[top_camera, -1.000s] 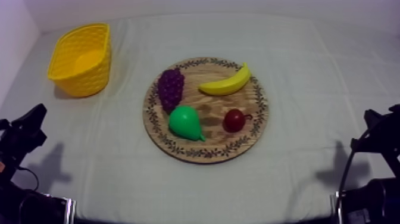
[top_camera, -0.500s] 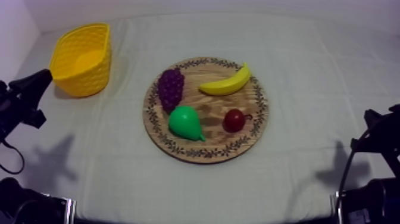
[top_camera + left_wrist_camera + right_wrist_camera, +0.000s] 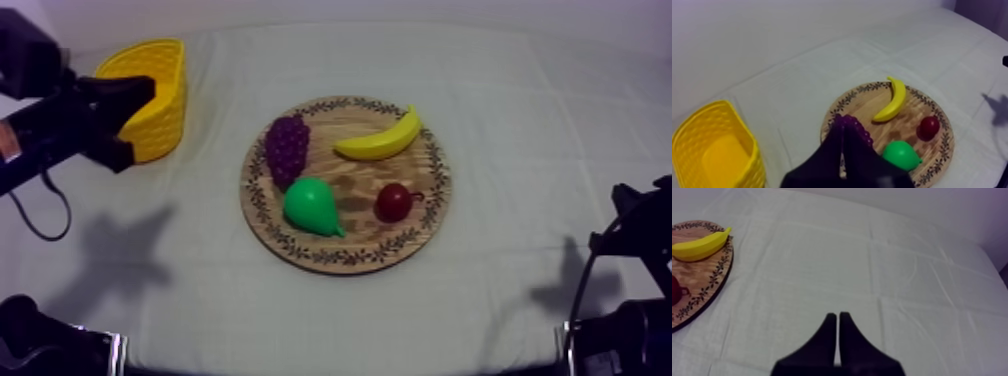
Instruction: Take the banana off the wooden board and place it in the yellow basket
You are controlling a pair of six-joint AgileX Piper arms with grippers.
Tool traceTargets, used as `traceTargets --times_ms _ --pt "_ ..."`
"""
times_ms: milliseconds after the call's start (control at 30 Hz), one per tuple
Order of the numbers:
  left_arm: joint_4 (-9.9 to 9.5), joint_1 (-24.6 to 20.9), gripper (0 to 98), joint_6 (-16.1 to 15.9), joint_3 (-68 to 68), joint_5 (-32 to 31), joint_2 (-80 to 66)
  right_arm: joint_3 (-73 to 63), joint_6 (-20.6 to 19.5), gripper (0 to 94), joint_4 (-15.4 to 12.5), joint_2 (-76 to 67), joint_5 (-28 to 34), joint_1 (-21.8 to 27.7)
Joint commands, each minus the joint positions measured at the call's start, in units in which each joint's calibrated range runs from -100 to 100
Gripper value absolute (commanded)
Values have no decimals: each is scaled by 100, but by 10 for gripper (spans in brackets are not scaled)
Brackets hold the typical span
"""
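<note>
Banana [image 3: 378,140] lies on board [image 3: 352,258], at its far right part, one tip over the patterned rim. It is untouched and clear of both arms. Also on board: grapes [image 3: 287,148] far left, pear [image 3: 312,207] near left, small red fruit [image 3: 393,202] near right, just below the banana. None of them touch the banana.

Basket [image 3: 168,88] is upright at the far left of tabletop [image 3: 520,120], well apart from the board. Left arm [image 3: 60,120] comes in at upper left and crosses in front of the basket. Left jaws are pressed together into a narrow wedge, holding nothing; in the left wrist view the wedge points toward the grapes. Right arm [image 3: 632,235] sits low at the right edge. Right jaws are pressed together, holding nothing, over bare cloth beside the board.
</note>
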Motion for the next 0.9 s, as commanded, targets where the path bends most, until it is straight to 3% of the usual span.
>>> traceTargets --times_ms 0,467,867 --pt "-2 95 2 -88 -317 78 675 -3 0 3 1 -2 3 0" --pt "230 363 2 -571 -2920 2135 2904 -3 0 3 1 -2 3 0" --pt "400 479 2 -845 -4298 2782 4448 -3 4 3 1 -2 3 0"
